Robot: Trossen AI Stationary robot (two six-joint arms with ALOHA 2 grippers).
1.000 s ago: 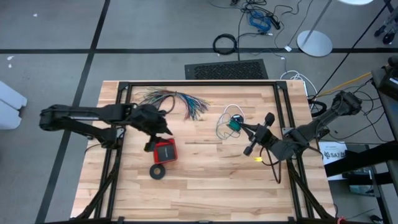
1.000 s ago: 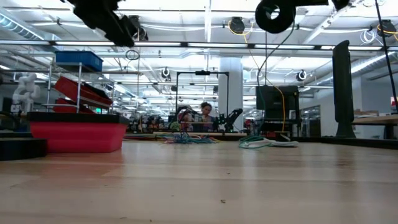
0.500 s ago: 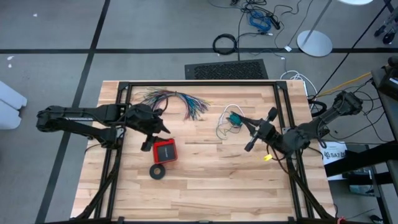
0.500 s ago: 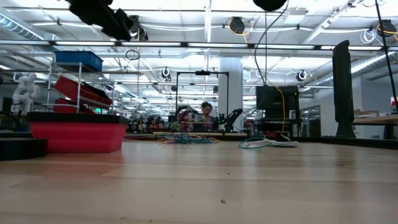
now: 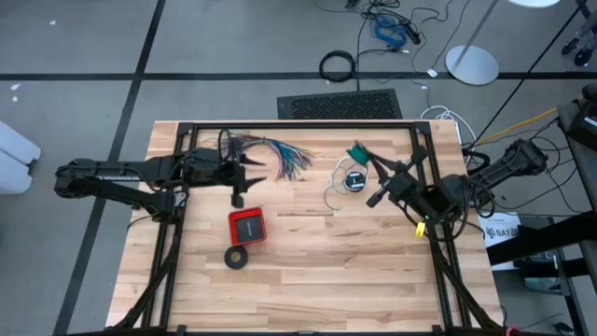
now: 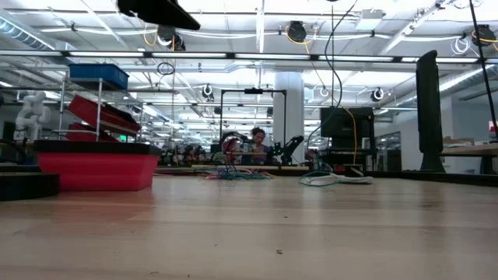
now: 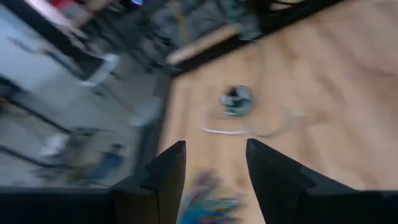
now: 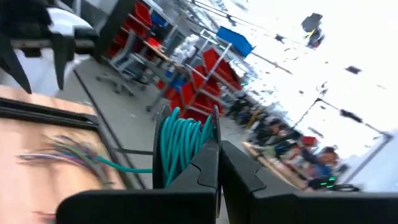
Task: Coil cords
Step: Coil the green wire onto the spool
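Note:
The teal-green cord is a small coil (image 5: 355,151), lifted above the table's far right part, with my right gripper (image 5: 366,161) shut on it; in the right wrist view the coil (image 8: 182,142) stands edge-on at the fingertips. The white cord (image 5: 334,187) lies in loops on the table, its black round piece (image 5: 353,180) just below the raised coil. My left gripper (image 5: 246,174) hovers open over the table's left part, fingers pointing toward the right edge, touching nothing; its wrist view shows the black round piece (image 7: 236,99) far ahead. My right gripper pinches the thin black rim of the coil's spool between its two fingers, beside the strands. The fingers come roughly level, slanting from the table's near right. The coil is clear of the table, standing upright above the fingertips, and one loose strand (image 8: 127,167) trails off sideways.
A fanned bundle of many-coloured wires (image 5: 270,149) lies at the far edge by my left gripper. A red box (image 5: 247,226) and a black tape ring (image 5: 236,257) sit nearer the front. A black frame (image 5: 298,126) borders the table. Bare wood spans the near half.
My right gripper has risen and gone toward the far edge with the teal coil, rolling its wrist; the coil is lifted off the white cord, whose black piece now lies bare. My left gripper has risen, drifted toward the far edge and tipped partway up toward level.

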